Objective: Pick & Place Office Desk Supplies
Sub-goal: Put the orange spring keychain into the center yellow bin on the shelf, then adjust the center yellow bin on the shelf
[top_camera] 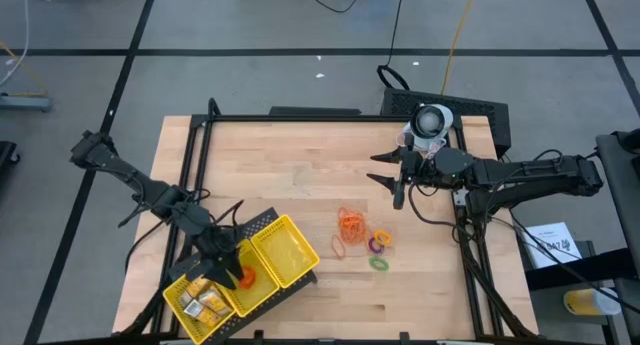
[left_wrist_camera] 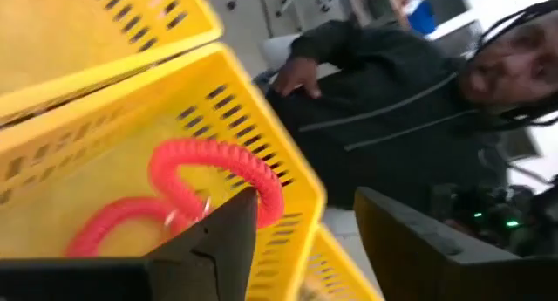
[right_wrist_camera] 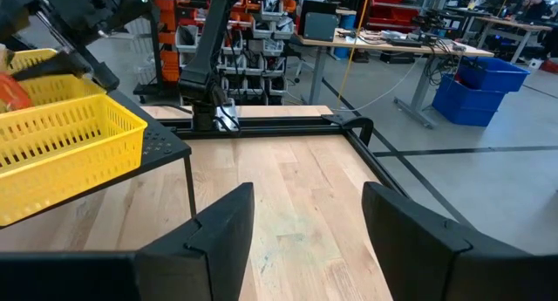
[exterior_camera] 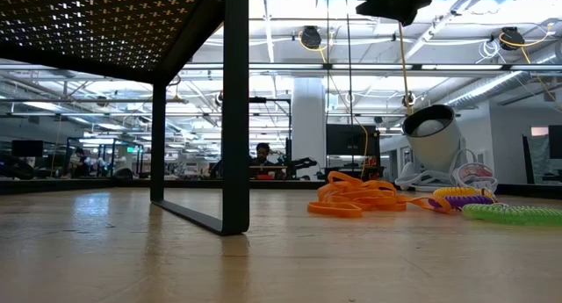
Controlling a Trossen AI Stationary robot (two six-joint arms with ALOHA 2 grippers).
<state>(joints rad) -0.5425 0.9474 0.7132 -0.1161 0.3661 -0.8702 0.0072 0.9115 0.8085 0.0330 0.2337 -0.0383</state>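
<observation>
The yellow three-compartment tray [top_camera: 290, 255] sits on a black perforated stand at the table's near left. My left gripper [top_camera: 237, 272] is open over its middle compartment. A red coiled ring [left_wrist_camera: 214, 174] lies there against the compartment wall, by one fingertip. Yellow-gold blocks [top_camera: 200, 301] fill the nearest compartment. On the table's middle lie a heap of orange rubber bands [top_camera: 350, 223], a purple ring [top_camera: 381, 235] and a green ring [top_camera: 379, 264]. My right gripper [top_camera: 392, 180] hangs open above the table, beyond them toward the far right. My left gripper: the red ring's upper loop [left_wrist_camera: 261, 183] passes right by the tip of one finger [left_wrist_camera: 222, 240]. I cannot tell whether they touch. The ring is not between the two fingers.
A white round device [top_camera: 432, 121] stands at the table's far right edge. The stand's black leg [exterior_camera: 235, 110] rises from the table in the low view. A person in a dark jacket [left_wrist_camera: 392, 100] shows beyond the tray. Bare wood [top_camera: 290, 165] lies across the far middle.
</observation>
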